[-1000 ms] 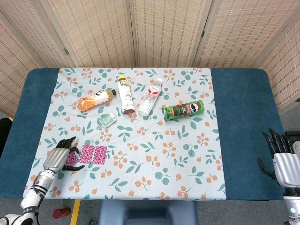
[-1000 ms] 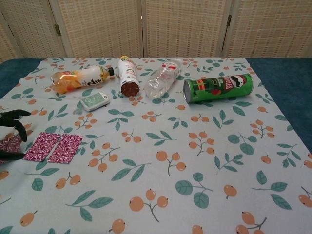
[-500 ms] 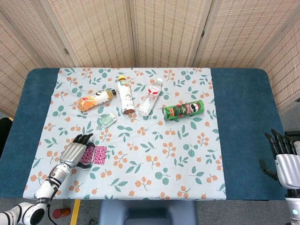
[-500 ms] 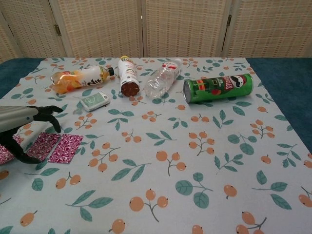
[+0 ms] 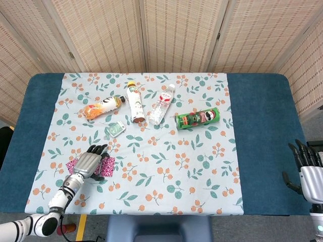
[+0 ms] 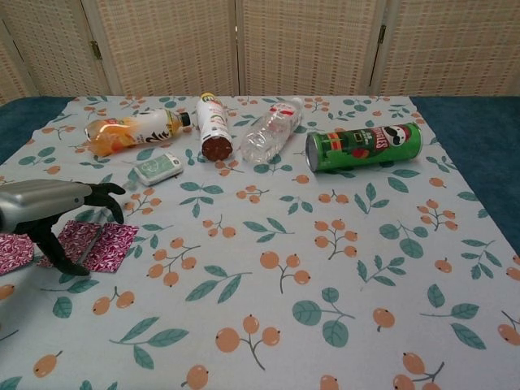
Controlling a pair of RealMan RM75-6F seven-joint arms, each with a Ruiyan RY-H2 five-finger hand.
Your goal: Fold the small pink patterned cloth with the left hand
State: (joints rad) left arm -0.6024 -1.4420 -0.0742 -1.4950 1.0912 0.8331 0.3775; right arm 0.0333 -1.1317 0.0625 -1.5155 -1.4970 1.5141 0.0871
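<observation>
while palm-down, left robot hand (image 5: 90, 162) — fingers spread — over pink cloth (image 6: 101, 246)

Head view high, steep downward (whole table (image 5: 262, 151)); chest view low, closer, same tabletop

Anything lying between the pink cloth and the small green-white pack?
Only bare tablecloth between the pink cloth and the pack; the chest view shows it, with the left robot hand alongside.

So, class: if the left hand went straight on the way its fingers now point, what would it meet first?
Probably the small green-and-white pack, up the table from the left hand, which lies over the pink cloth. Depth is unclear, so it might pass beside it.
</observation>
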